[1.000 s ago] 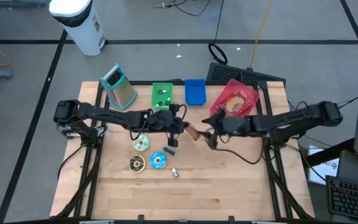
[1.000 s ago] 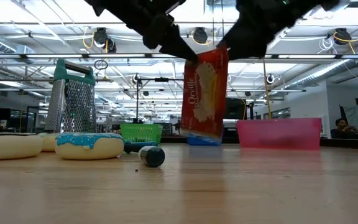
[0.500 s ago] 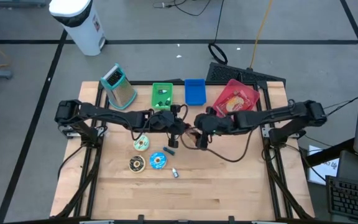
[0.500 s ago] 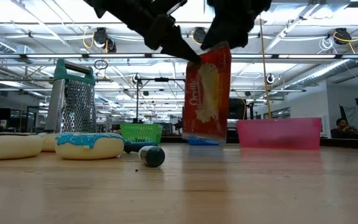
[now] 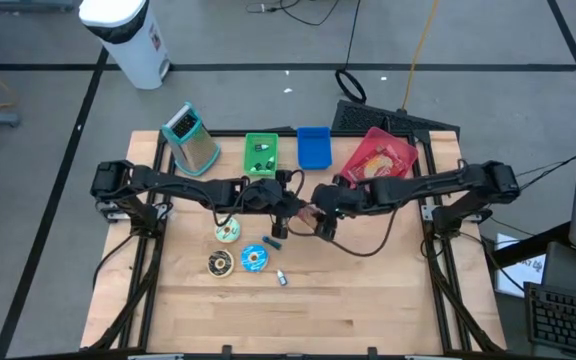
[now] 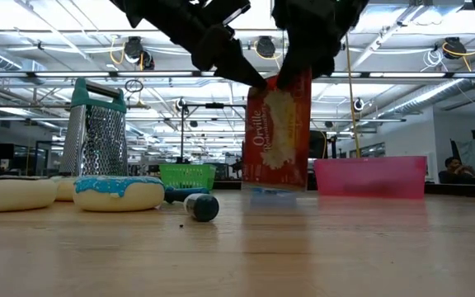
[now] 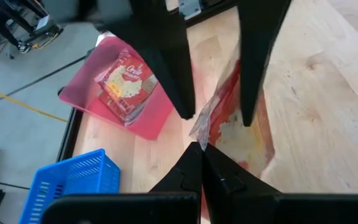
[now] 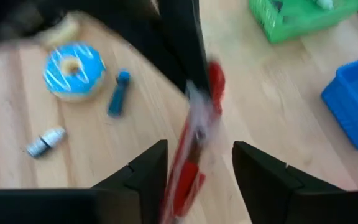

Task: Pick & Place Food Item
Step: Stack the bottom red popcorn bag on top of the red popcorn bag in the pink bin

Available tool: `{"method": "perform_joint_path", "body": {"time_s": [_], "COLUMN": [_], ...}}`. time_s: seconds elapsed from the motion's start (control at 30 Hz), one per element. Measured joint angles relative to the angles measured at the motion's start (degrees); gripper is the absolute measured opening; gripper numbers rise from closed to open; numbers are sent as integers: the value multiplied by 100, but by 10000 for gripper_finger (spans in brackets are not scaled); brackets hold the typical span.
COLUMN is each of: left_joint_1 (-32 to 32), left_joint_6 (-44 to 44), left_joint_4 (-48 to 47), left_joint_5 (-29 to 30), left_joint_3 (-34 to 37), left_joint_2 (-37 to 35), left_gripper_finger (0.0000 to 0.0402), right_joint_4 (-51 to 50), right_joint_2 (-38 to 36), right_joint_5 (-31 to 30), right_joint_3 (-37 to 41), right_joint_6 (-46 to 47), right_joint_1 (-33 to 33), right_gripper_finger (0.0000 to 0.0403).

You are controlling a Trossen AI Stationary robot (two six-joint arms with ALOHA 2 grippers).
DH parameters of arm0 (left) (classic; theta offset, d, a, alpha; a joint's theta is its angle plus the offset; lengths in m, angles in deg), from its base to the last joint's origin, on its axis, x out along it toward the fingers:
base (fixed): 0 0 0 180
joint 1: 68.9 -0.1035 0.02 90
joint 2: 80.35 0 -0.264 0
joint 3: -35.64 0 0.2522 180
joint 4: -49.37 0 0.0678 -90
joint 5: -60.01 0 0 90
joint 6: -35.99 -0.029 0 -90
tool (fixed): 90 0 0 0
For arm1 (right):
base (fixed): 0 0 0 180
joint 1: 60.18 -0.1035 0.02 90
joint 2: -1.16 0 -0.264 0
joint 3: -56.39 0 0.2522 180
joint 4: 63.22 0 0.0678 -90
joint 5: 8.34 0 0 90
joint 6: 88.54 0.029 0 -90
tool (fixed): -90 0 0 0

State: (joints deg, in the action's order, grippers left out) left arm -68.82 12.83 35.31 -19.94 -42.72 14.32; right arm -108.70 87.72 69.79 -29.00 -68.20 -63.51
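The left pincer [image 6: 254,78] is clamped on the top corner of the popcorn bag [image 6: 277,132], which hangs upright, long axis vertical, above mid-surface [image 5: 368,300]. The right pincer [image 8: 194,165] straddles the same top edge, fingers apart and not yet gripping. Next likely a handover, toward the pink bin [image 5: 380,158] at the far right corner.

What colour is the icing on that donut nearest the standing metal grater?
Mint-green icing on the ring donut, over a pale base; the high view shows it best.
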Motion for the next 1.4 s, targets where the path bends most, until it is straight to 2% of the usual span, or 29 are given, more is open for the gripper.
{"method": "perform_joint_path", "body": {"time_s": [0.27,0.5,0.63,0.77,0.97,1.1,1.17,1.33,1.4], "left_joint_1": [0,0,4,20,159,234,229,-80,-235], "left_joint_6": [39,42,178,396,400,453,498,668,848], "left_joint_4": [-1,2,43,84,307,193,-79,-104,188], "left_joint_5": [-24,-108,-71,57,430,463,123,-1680,-1756], "left_joint_3": [0,0,0,-46,-55,-55,-55,345,723], "left_joint_2": [0,0,0,-35,-272,-717,-1025,-1822,-2162], "left_gripper_finger": [0,0,6,50,157,215,235,260,261], "right_joint_4": [-67,-313,-288,-336,-339,-437,-527,-947,-1165], "right_joint_2": [-96,-95,-93,-93,-91,-182,-319,-948,-1261], "right_joint_5": [17,16,-1,-2,-10,-14,-48,-623,-880], "right_joint_3": [0,0,2,2,2,6,7,8,8], "right_joint_6": [0,-343,-502,-597,-650,-701,-735,-634,-547], "right_joint_1": [-2,-4,-11,-11,-2,-4,-1,6,11], "right_gripper_finger": [106,11,3,2,1,1,1,0,0]}}
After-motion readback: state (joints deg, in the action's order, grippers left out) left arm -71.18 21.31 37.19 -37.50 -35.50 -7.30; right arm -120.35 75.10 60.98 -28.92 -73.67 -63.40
